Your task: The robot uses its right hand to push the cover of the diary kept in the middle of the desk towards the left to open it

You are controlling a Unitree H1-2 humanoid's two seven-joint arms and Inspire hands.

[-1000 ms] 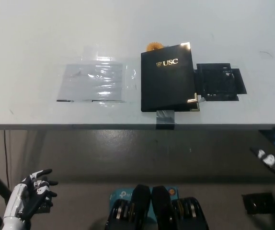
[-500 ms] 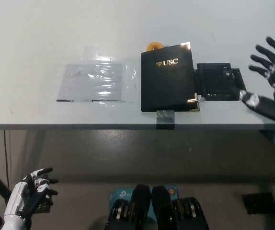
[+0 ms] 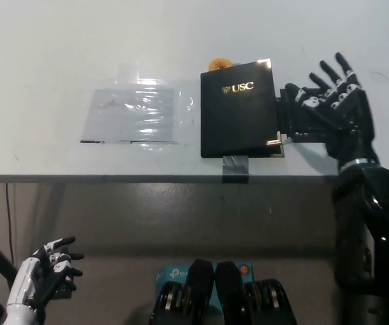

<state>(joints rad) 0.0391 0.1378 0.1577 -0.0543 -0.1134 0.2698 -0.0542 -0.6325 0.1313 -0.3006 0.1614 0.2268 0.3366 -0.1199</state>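
Note:
A black diary (image 3: 239,108) with gold "USC" lettering lies closed in the middle of the white desk (image 3: 59,47), its cover flat. My black right hand (image 3: 333,108) hovers just right of the diary's right edge, over a black pad, fingers spread and open, holding nothing. It does not touch the diary. My white left hand (image 3: 44,275) rests low at the picture's lower left, below the desk's front edge, its fingers loosely curled and empty.
A clear plastic sheet (image 3: 135,116) lies flat on the desk left of the diary. A small orange object (image 3: 216,65) peeks out behind the diary's top edge. Grey tape (image 3: 234,164) sits at the diary's front edge. A black pad (image 3: 296,125) lies under the right hand.
My right arm has risen from the lower right and moved left, and the hand now sits over the black pad beside the diary. The diary and left hand have not moved.

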